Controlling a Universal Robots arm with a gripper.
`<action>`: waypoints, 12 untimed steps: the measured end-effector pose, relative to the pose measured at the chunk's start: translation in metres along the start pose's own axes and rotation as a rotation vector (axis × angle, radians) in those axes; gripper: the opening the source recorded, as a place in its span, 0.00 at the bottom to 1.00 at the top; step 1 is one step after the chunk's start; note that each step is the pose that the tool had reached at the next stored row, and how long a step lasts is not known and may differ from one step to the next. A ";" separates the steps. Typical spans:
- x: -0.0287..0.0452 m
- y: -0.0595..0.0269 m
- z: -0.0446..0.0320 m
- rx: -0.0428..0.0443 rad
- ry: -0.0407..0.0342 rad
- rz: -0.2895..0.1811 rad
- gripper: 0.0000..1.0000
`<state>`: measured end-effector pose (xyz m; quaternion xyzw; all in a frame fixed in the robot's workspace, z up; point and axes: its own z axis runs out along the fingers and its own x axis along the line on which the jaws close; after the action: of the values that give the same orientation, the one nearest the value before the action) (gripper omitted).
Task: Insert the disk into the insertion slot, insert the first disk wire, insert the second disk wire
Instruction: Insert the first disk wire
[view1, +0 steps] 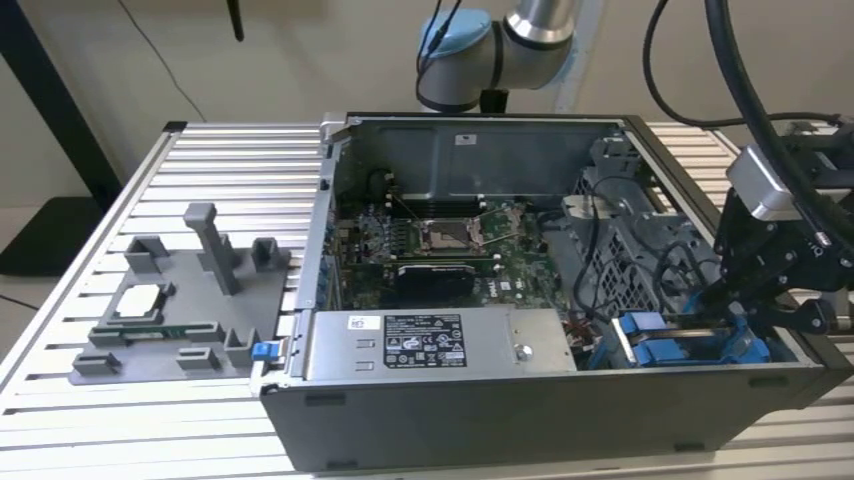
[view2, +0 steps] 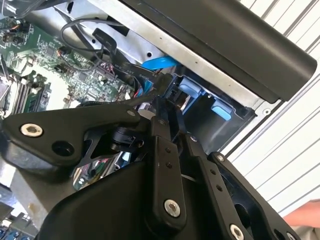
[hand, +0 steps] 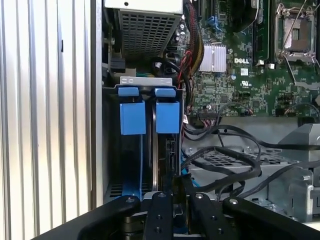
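First wrist view: the disk (hand: 169, 150), in its blue caddy, sits inside the insertion slot (hand: 112, 140). The claw (hand: 175, 186) is pinched narrow at the slot's open edge, with black cables (hand: 225, 165) crowding beside the slot. The power-supply label (view1: 424, 342) is unreadable.

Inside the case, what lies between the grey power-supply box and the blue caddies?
A bundle of red and black wires lies between the power-supply box and the blue caddies. This shows in the exterior view.

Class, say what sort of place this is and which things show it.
Likely a robotics test bench: an open computer case on a slatted metal table, a robot arm above it.
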<state>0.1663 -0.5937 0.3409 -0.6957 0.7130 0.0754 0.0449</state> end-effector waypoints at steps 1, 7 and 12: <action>0.0000 0.0002 0.0002 0.0010 0.0000 0.000 0.00; 0.0003 0.0007 0.0015 0.0049 0.0001 -0.001 0.00; 0.0006 0.0018 0.0027 0.0073 -0.0005 -0.001 0.00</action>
<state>0.1644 -0.5938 0.3382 -0.6958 0.7129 0.0729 0.0476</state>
